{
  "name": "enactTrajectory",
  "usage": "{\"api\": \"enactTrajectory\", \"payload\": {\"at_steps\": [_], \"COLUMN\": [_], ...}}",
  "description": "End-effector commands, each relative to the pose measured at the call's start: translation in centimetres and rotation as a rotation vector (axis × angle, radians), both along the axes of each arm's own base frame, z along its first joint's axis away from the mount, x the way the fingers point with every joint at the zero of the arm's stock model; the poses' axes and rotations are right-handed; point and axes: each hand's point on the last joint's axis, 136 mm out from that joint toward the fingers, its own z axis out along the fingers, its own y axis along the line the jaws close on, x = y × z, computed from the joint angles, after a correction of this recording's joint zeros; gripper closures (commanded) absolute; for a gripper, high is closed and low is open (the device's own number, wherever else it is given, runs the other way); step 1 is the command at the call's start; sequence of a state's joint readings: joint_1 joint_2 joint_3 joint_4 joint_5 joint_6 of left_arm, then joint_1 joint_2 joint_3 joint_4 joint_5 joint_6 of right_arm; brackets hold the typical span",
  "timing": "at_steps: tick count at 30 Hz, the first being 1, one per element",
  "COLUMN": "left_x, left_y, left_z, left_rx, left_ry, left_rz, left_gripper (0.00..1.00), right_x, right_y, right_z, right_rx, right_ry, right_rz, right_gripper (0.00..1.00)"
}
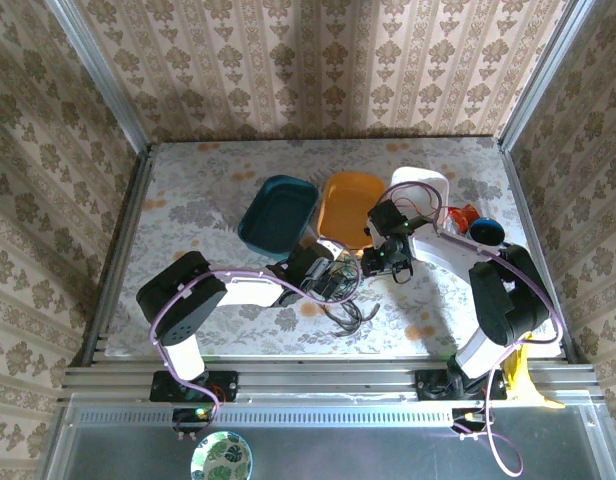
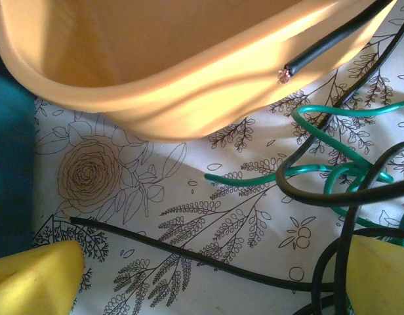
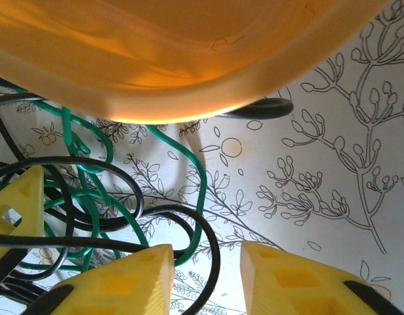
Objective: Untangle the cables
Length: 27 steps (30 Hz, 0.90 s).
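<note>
Floral-cloth table [image 1: 208, 190], walls on three sides. Orange tub [image 1: 350, 205] as reference: cables [image 1: 345, 300] are knotted just off its near rim, loops trailing away from it. Left gripper [image 2: 208, 262] jaws wide apart, straddling a black strand. Right gripper [image 3: 205, 259] jaws apart, probably pinching nothing, with the tangle on its left-arm side. Tub rim crowds both; open room lies away from the tub
</note>
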<state>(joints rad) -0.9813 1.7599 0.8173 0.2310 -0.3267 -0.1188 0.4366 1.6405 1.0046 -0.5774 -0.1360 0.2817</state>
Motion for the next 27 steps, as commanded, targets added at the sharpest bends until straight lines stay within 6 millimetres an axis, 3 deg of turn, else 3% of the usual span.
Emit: {"api": "enactTrajectory", "payload": {"at_steps": [1,8,16,27], "left_x": [-0.1,-0.2,-0.2,-0.3], "left_y": [0.4,0.5,0.4,0.5], "left_z": [-0.8,-0.9,-1.0,-1.1], "left_rx": [0.043,0.045,0.048,0.054], "left_ry": [0.01,0.011,0.009,0.012], "left_rz": [0.0,0.002,-0.005,-0.006], "left_gripper": [0.0,0.0,0.0,0.0], "right_x": [0.1,-0.6,-2.2,-0.6], "right_y": [0.8,1.1,0.6,-0.9], "right_z": [-0.2,0.3,-0.5,1.8], "right_rx": [0.019,0.045,0.053,0.153], "right_ry": [0.013,0.041,0.158,0.12], "right_rz": [0.03,0.041,-0.01,-0.13], "right_gripper": [0.72,0.71,0.7,0.96]}}
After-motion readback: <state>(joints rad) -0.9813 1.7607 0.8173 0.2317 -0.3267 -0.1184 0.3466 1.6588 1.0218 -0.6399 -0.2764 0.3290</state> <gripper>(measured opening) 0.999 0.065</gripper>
